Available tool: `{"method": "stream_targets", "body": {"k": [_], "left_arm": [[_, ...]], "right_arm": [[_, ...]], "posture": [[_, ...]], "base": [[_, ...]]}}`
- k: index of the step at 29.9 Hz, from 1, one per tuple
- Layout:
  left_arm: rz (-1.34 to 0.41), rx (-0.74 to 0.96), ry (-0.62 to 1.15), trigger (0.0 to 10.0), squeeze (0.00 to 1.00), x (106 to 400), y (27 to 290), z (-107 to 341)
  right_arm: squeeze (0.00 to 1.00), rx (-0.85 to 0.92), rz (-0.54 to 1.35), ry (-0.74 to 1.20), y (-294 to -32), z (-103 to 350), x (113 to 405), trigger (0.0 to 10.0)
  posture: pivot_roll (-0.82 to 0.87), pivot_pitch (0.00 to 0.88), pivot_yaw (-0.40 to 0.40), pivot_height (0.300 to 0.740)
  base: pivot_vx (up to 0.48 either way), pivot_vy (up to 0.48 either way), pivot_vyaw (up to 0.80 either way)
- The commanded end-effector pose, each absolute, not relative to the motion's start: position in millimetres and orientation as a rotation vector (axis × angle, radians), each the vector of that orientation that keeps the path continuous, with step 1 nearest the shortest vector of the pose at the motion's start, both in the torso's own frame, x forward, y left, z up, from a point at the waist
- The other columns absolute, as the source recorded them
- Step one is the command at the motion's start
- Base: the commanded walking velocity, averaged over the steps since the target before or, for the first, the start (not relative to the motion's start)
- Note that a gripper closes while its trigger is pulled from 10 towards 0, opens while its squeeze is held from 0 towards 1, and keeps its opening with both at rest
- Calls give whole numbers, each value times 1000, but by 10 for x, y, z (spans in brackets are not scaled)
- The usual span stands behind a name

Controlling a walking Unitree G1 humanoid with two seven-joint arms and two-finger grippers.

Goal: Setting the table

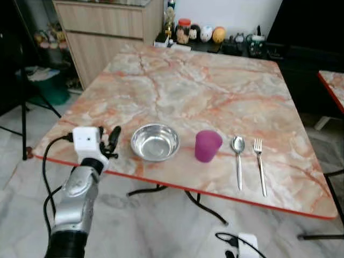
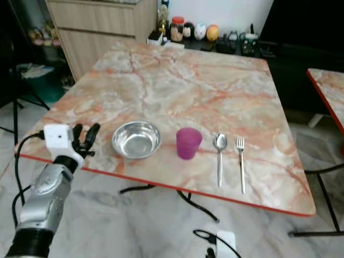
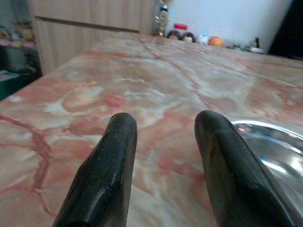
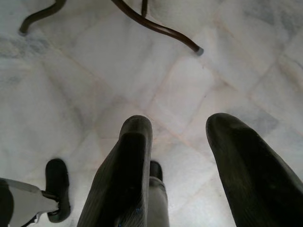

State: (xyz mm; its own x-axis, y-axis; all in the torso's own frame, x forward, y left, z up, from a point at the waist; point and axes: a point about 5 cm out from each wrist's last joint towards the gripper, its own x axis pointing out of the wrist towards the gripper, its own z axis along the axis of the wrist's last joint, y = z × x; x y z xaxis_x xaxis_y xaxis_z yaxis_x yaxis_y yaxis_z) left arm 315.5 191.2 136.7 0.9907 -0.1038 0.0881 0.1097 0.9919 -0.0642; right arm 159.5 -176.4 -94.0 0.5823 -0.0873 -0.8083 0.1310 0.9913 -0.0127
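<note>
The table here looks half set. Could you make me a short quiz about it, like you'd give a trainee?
1. True or false: the purple cup stands between the steel bowl and the spoon.
2. Which lies nearest the table's right edge: A bowl, B spoon, C fork?
3. Fill in: the left gripper hovers, fingers open, just left of the ____.

Key: 1 true. 2 C. 3 bowl.

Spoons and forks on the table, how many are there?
2. The spoon lies right of the purple cup; the fork lies just right of the spoon, near the table's front edge.
</note>
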Motion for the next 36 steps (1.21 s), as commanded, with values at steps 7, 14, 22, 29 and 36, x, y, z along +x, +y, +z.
{"method": "stream_targets", "body": {"k": [7, 14, 22, 29, 36], "left_arm": [[-158, -186, -15, 10000, 1000, 3359, 1837, 1421], [-202, -230, 50, 10000, 1000, 3474, 1757, 1426], [-126, -249, 120, 10000, 0, 3622, 1732, 1374], [-90, -265, 153, 10000, 0, 3700, 1662, 1332], [-72, -250, 184, 10000, 0, 3715, 1637, 1276]], "right_arm": [[0, 45, -142, 949, -1814, -951, 1555, 10000], [0, 46, -141, 951, -1810, -951, 1556, 10000], [0, 32, -128, 951, -1808, -947, 1568, 10000], [0, 38, -130, 949, -1806, -945, 1573, 10000], [0, 39, -129, 950, -1802, -947, 1570, 10000]], "posture": [[53, 0, -33, 740], [55, 0, -33, 740], [51, 0, -32, 740], [49, 0, -30, 740], [44, 0, -28, 740]], "base": [[0, 0, 0], [0, 0, 0], [0, 0, 0], [0, 0, 0], [0, 0, 0]]}}
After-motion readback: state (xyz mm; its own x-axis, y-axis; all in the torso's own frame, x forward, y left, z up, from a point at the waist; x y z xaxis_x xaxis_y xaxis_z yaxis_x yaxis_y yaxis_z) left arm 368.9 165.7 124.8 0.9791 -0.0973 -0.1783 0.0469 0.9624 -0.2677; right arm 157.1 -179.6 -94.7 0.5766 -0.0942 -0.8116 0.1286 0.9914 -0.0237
